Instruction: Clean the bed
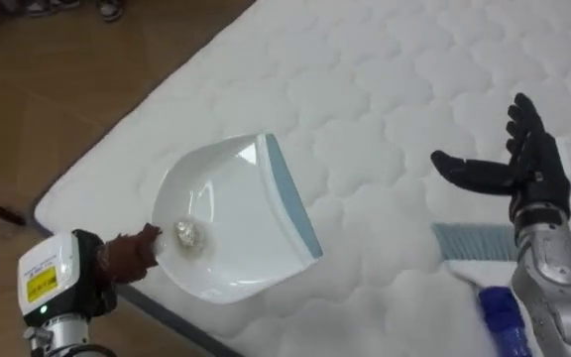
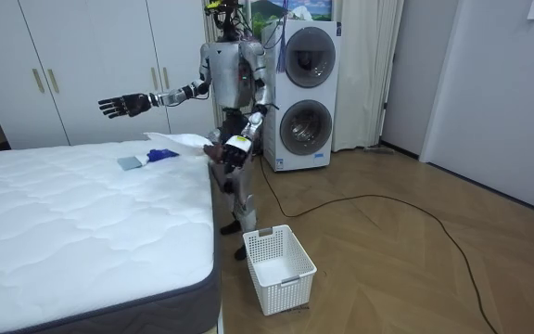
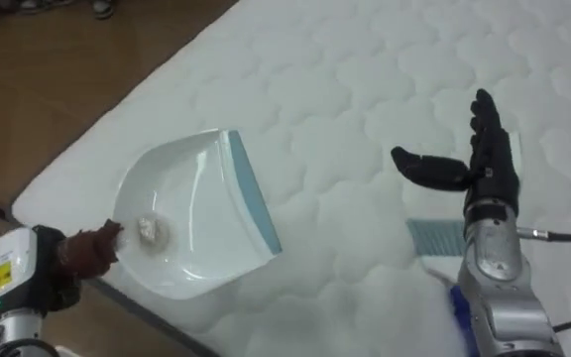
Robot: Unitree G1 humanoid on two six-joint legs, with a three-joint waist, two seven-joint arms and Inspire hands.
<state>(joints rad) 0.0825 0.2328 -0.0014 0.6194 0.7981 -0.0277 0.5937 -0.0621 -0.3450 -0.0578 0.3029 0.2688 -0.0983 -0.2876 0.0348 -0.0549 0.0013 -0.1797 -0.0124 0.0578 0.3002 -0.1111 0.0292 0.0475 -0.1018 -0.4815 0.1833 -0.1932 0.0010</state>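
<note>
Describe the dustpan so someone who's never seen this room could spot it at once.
Find the white quilted mattress and go to its corner by the wooden floor. The dustpan hovers there, its handle end in the robot's left hand, a small crumpled scrap inside. Unlike the blue-handled brush lying to its right, it is a wide white scoop with a pale blue lip.

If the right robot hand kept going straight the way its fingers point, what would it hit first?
Probably nothing nearby: the open right robot hand hovers above the mattress, fingers pointing out across it, and the way looks free. Its height is hard to judge.
</note>
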